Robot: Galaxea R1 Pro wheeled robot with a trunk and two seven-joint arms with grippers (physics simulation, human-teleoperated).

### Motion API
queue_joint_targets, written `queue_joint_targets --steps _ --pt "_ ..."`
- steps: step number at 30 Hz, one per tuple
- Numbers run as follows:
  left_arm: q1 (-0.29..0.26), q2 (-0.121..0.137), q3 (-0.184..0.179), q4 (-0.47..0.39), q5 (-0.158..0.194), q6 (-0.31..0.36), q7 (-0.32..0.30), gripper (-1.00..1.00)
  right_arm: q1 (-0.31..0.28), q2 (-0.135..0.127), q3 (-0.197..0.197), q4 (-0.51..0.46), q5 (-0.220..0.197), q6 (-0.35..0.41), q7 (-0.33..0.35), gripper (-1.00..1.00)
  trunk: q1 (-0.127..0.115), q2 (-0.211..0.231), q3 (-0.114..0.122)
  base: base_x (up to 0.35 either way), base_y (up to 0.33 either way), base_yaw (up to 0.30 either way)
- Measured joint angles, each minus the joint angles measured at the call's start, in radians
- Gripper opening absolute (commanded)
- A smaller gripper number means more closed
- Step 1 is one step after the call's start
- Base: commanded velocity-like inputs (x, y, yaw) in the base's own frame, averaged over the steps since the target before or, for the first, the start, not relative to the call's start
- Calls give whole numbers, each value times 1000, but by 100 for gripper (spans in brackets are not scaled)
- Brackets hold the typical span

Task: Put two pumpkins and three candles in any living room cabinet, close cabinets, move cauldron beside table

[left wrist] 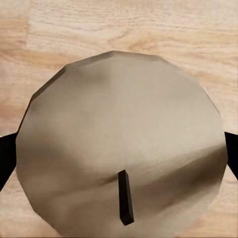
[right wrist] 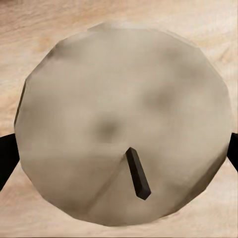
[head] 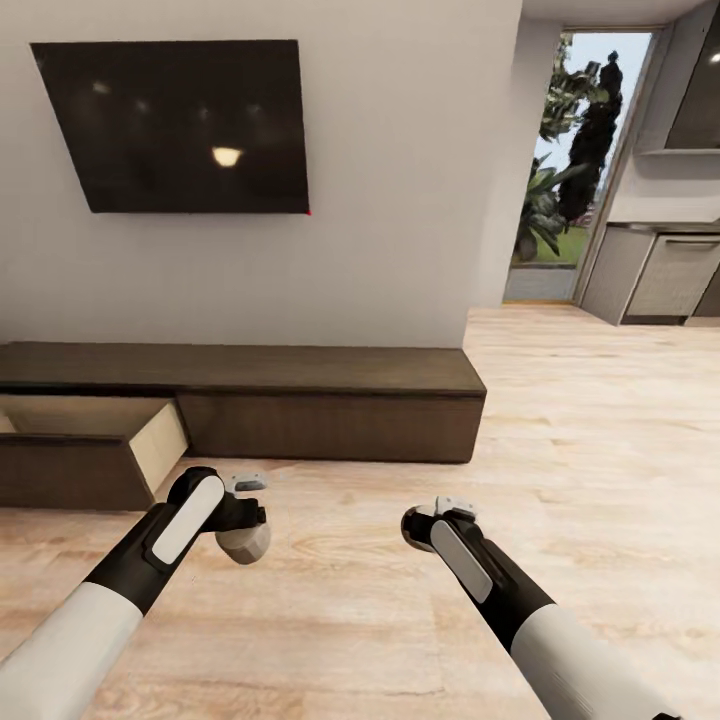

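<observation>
Pale wood flooring runs up to a white wall carrying a dark wall-mounted screen, and along the foot of that wall sits the cabinet, a long low dark-brown unit with one drawer pulled out at its left end, tan interior exposed. Each arm carries one candle. The left gripper is clamped on a candle; in the left wrist view that candle sits square between the dark fingers, wick end facing the camera. The right gripper is likewise closed on a second candle, largely hidden behind the wrist in the head view; the right wrist view shows this candle between the fingers, short wick visible. Judged by form, the candles are rigid, light, stubby cylinders with a dull matte skin, unlikely to slip or crush; the curved side wall, gripped across the diameter as at present, is the sound place to hold. Both candles hang above bare floor, short of the cabinet; the left one is near the open drawer's front right corner, the right one well apart from it. Neither is yet over the drawer.
</observation>
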Motion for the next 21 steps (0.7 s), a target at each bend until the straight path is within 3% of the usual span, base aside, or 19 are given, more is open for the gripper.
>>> queue_joint_targets --steps 4,12,21 --pt "0 0 0 0 -2 0 -1 -100 0 0 0 0 0 0 0 -100 0 0 0 116 289 207" --pt "0 0 1 -1 -2 0 -3 -100 0 0 0 0 0 -1 0 -100 0 0 0 18 302 31" --pt "0 0 0 -10 -4 0 -3 -100 0 0 1 -9 2 -4 0 -100 0 0 0 1 70 81"
